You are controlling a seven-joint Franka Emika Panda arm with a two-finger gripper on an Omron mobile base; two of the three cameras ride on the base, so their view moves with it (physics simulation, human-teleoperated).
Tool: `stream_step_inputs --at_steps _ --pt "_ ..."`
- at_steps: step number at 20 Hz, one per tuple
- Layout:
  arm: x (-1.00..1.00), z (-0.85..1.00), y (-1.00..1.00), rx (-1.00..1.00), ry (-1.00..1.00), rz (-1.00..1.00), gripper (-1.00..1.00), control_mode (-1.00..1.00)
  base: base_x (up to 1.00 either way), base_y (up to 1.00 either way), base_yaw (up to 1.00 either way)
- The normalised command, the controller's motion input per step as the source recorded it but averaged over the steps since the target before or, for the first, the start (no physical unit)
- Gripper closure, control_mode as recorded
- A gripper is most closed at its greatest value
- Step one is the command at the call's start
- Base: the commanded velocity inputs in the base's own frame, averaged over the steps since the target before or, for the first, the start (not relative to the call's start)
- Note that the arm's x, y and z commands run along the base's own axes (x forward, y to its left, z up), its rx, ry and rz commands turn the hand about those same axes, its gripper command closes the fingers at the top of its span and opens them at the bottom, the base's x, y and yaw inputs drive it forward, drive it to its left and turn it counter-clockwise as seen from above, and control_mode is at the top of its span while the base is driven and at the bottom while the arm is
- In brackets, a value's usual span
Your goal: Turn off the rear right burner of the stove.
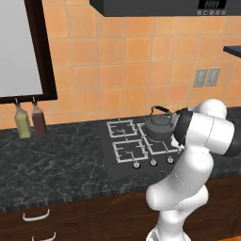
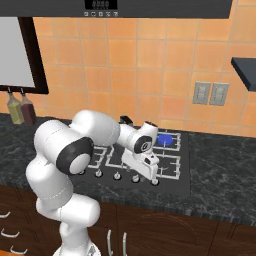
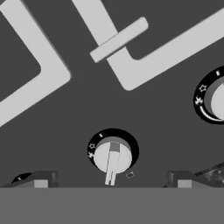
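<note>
The stove (image 1: 109, 157) is a flat black cooktop set into the dark counter, with pale grey wire grates and a row of silver knobs (image 1: 153, 162) along its front. The rear right burner (image 2: 166, 139) glows blue at the back of the stove (image 2: 182, 181). My gripper (image 2: 146, 176) hangs low over the knob row, just in front of the grates. In the hand view my gripper (image 3: 113, 181) is open, its two fingertips (image 3: 41, 180) standing wide apart on either side of a round silver knob (image 3: 113, 155) without touching it. A second knob (image 3: 214, 98) sits to the right.
A dark kettle (image 1: 159, 124) stands on a rear grate, partly behind my arm. Two bottles (image 1: 22, 121) stand against the wall at the far left of the marbled counter (image 1: 47, 157). A range hood (image 1: 164, 5) hangs overhead, and wall outlets (image 2: 210, 93) are at the right.
</note>
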Motion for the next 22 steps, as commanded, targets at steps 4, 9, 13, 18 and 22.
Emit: stream_step_inputs --at_steps 4,9,13,18,22 --pt "0.0 -0.07 0.01 0.0 -0.05 0.0 -1.0 -1.0 0.0 0.0 0.0" --pt "0.0 -0.12 0.06 -0.03 -0.02 0.0 -1.0 -1.0 0.0 0.0 0.0" --pt "0.0 0.0 0.0 0.0 0.0 0.0 1.0 -1.0 0.0 0.0 0.0" --pt "0.01 0.0 0.0 0.0 0.0 -0.02 1.0 -1.0 0.0 0.0 0.0" --pt "0.0 0.0 0.0 0.0 0.04 -0.12 1.0 -1.0 0.0 0.0 0.0"
